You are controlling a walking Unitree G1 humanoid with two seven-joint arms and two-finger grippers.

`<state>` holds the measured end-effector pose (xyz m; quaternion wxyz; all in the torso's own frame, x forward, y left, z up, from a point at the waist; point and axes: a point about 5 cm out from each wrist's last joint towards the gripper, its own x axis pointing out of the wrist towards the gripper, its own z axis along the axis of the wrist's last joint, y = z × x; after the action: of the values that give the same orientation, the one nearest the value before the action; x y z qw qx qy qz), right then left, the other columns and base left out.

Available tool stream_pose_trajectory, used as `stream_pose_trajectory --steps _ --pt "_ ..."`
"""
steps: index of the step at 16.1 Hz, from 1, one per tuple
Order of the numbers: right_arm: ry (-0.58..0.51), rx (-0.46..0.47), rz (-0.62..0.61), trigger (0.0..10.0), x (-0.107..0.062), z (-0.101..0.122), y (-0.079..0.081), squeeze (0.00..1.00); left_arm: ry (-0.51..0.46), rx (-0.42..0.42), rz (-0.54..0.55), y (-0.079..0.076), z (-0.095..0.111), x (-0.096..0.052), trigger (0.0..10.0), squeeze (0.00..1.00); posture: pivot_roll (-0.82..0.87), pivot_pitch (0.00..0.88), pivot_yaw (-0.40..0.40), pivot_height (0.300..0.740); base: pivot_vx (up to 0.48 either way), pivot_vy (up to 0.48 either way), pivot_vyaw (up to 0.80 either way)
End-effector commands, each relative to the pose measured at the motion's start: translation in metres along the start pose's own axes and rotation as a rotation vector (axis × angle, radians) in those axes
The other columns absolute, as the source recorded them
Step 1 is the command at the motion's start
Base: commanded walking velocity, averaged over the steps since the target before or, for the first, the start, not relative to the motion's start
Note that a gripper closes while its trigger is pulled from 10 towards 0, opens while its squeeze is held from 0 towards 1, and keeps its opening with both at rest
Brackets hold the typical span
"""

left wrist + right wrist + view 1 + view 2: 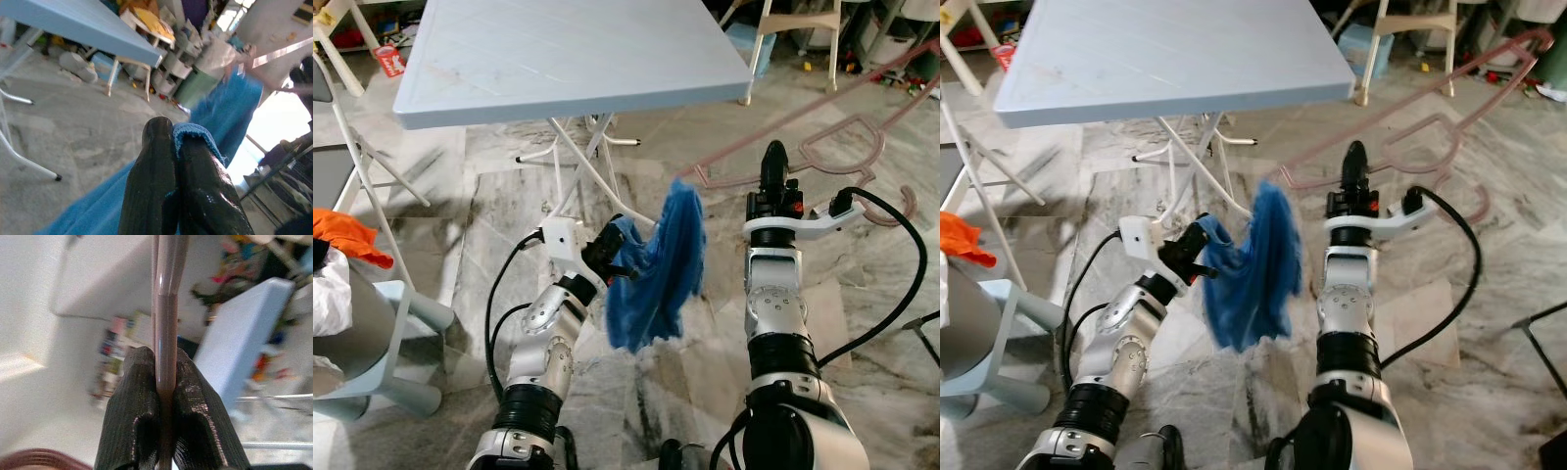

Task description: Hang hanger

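The blue folding table [568, 59] stands ahead, its white crossed legs [578, 162] blocking passage beneath it. On the near side of the table, the blue cloth [661, 269] hangs between both arms, and the pink hanger [832, 147] spans the air to the table's right. Bare marble floor [450, 284] lies open at the table's near left.

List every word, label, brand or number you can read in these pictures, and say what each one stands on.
No text can be read.
Red-and-white packet on the floor beyond the blue table: print too small and blurred.
Nothing printed shows on the pink hanger or blue cloth.
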<state>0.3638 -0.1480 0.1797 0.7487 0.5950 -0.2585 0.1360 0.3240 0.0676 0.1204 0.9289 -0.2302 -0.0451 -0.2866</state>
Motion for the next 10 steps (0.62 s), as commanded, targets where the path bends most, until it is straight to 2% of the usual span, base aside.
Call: stream_pose_trajectory --steps 1,2,3,4,5,6,7,8,10 --pt "-0.022 0.174 0.135 10.0 0.014 -0.022 0.026 0.00 0.007 0.012 -0.027 -0.004 0.003 0.003 0.0 0.00 0.02 0.179 0.029 0.740 0.000 0.000 0.00" --pt "-0.027 0.265 0.231 10.0 0.021 -0.024 0.037 0.00 0.015 0.015 -0.037 -0.005 0.003 0.003 0.0 0.00 0.03 0.180 0.034 0.740 0.000 0.000 0.00" --pt "0.079 0.192 0.347 10.0 0.022 -0.032 0.049 0.00 0.022 0.018 -0.042 -0.005 0.003 0.003 0.0 0.00 0.04 0.179 0.040 0.740 0.000 0.000 0.00" --pt "0.225 -0.022 0.430 10.0 0.018 -0.046 0.054 0.00 0.024 0.020 -0.043 -0.005 0.003 0.002 0.0 0.00 0.04 0.179 0.040 0.740 0.000 0.000 0.00" --pt "0.254 -0.079 0.443 10.0 0.017 -0.048 0.055 0.00 0.024 0.020 -0.042 -0.005 0.004 0.002 0.0 0.00 0.04 0.179 0.040 0.740 0.000 0.000 0.00" --pt "0.202 -0.191 0.389 10.0 0.022 -0.042 0.052 0.00 0.025 0.014 -0.030 -0.003 0.004 0.001 0.0 0.00 0.05 0.177 0.041 0.740 0.000 0.000 0.00" --pt "0.203 -0.507 0.313 10.0 0.026 -0.039 0.046 0.00 0.028 0.006 -0.019 0.000 0.004 0.001 0.0 0.00 0.05 0.177 0.042 0.740 0.000 0.000 0.00" --pt "0.193 -0.733 0.320 10.0 0.025 -0.038 0.046 0.00 0.030 0.003 -0.016 0.000 0.004 0.000 0.0 0.00 0.04 0.177 0.044 0.740 0.000 0.000 0.00" --pt "0.168 -0.762 0.354 10.0 0.024 -0.037 0.050 0.00 0.034 0.000 -0.018 -0.001 0.004 0.001 0.0 0.00 0.04 0.179 0.044 0.740 0.000 0.000 0.00"
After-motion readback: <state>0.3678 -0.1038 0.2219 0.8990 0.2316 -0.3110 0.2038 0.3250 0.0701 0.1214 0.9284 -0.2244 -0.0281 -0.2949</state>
